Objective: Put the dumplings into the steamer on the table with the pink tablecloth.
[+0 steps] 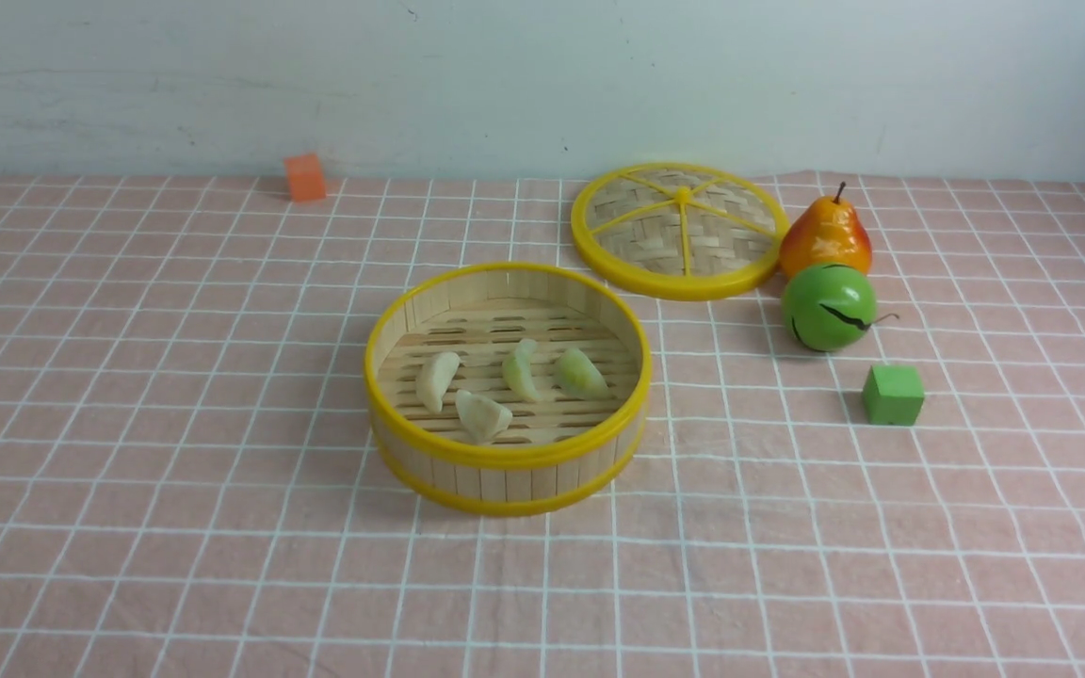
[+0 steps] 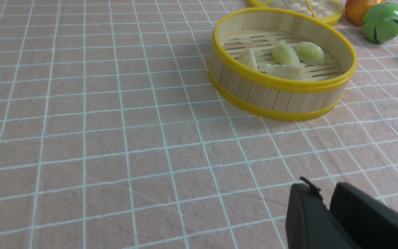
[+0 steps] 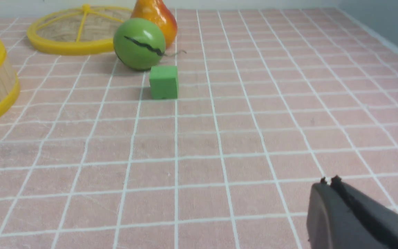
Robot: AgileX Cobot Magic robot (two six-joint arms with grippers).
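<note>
I count 4 dumplings [image 1: 508,383] inside steamer [image 1: 505,456], mid tabletop [image 1: 128,424]; task looks done. Left hand [image 2: 325,200] slightly open, empty, parked low, well clear of steamer. Right hand [image 3: 330,185] closed, empty, near green cube [image 3: 163,82]. Lid [image 1: 681,230] off, behind.

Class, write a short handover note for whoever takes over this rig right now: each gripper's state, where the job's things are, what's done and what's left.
Left gripper: slightly open, empty, away from the steamer.
Right gripper: shut, empty, short of the green cube.
All four dumplings lie on the steamer's floor.
Lid lies flat behind the steamer, beside the pear.
Done: all dumplings in. Left: nothing visible.
</note>
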